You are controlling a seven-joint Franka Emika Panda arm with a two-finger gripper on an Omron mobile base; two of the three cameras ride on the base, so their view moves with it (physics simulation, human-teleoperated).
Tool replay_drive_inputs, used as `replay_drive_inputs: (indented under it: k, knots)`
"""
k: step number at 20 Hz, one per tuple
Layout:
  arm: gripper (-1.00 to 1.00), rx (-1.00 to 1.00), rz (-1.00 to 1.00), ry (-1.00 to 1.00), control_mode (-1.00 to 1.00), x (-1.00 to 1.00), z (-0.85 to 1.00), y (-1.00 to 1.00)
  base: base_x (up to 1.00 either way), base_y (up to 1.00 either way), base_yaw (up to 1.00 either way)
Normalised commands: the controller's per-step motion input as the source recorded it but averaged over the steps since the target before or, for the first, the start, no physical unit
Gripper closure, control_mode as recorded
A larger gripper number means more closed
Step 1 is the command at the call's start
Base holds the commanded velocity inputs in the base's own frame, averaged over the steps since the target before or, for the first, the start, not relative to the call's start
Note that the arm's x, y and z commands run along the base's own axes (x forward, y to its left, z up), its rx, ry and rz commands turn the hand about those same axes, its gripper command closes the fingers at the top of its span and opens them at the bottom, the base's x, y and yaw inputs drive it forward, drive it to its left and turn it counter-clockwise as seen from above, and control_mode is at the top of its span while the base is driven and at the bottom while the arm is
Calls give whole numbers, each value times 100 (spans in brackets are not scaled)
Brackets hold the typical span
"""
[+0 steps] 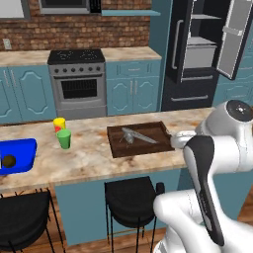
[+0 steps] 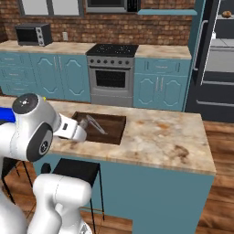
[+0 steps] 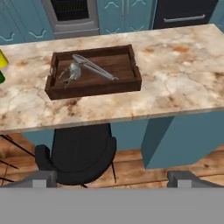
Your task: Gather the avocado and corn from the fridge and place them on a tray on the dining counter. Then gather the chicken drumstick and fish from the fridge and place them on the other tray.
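Observation:
The silvery fish (image 3: 93,68) lies in the dark brown wooden tray (image 3: 124,70) on the dining counter (image 3: 175,65). My gripper (image 3: 112,178) hovers open and empty on the near side of the counter, above a stool, well back from the tray. The same fish (image 1: 136,136) and tray (image 1: 160,143) sit mid-counter. At the far left a blue tray (image 1: 22,150) holds the dark avocado (image 1: 8,160). The black fridge (image 1: 190,54) stands open behind. A small brown lump, the chicken drumstick (image 2: 226,14), rests on a high fridge shelf. The corn is hidden.
A yellow cup (image 1: 59,122) and a green cup (image 1: 64,139) stand on the counter between the two trays. Black stools (image 1: 131,197) are tucked under the counter's near edge. A stove (image 1: 78,81) and teal cabinets line the back wall.

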Motion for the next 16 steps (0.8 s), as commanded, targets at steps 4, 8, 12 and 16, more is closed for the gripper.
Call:
replay_drive_inputs:
  k: [4, 8, 12, 16]
  knots:
    - [-100, -2, 0, 2, -100, -27, -7, 12, 0, 0, 0]
    - [-100, 0, 0, -1, -100, 0, 0, 0, 0, 0, 0]
    - [-100, 0, 0, 0, 100, 0, 0, 0, 0, -50, -6]
    - [-100, 0, 0, 0, 100, 0, 0, 0, 0, -97, -9]
